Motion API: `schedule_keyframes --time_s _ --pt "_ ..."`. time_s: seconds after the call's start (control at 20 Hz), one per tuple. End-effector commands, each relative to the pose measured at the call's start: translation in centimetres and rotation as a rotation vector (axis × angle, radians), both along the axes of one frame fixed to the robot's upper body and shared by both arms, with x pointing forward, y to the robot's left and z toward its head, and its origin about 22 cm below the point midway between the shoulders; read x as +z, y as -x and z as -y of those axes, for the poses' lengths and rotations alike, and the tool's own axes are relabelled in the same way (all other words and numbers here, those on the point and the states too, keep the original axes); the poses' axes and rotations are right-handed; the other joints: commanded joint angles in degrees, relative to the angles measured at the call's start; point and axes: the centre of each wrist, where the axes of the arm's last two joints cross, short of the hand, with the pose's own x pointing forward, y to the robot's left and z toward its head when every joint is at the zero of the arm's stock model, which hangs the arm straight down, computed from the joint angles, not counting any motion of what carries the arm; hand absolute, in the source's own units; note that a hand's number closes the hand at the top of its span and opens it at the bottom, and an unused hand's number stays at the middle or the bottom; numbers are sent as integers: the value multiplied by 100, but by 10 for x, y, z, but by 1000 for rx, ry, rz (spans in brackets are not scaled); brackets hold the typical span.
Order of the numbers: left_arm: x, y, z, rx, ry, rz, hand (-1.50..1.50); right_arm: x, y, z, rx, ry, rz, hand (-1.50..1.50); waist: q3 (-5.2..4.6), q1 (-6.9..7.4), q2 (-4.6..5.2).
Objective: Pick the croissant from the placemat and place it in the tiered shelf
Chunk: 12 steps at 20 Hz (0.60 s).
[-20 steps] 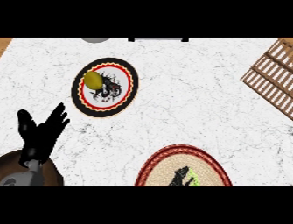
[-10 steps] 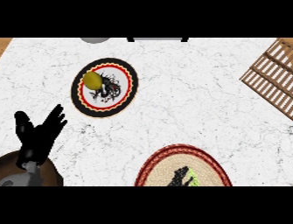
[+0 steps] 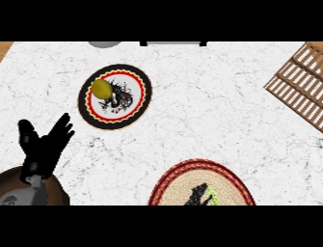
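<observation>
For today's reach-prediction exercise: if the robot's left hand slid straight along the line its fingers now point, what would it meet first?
The black left hand points up and slightly right. After bare white marble counter, it would probably first meet the lower-left rim of the round black-bordered placemat carrying the yellowish object; its height above the counter is unclear.

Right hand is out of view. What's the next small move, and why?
Probably bring the right robot hand into view before any lift. That hand is out of view; a black print shows on the woven placemat, with a yellow-green sliver beside it. The wooden tiered shelf is away at upper right. The left robot hand rests open.
</observation>
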Motion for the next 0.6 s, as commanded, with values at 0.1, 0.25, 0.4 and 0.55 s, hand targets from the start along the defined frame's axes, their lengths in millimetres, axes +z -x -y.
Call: schedule_keyframes --time_s 0.1,0.25,0.4,0.55 --pt "-10 13 0 2 2 -13 0 16 34 8 -124 -5 154 -150 -9 -59 -12" --pt "-3 5 -2 32 6 -18 0 34 63 38 -268 23 130 -150 -8 -96 -10" --pt "-10 10 -12 23 3 -4 0 33 81 49 -356 -9 224 -150 -8 -89 -3" --pt "-6 9 -10 40 5 -30 0 39 125 61 -390 -42 272 -150 -5 -200 -36"
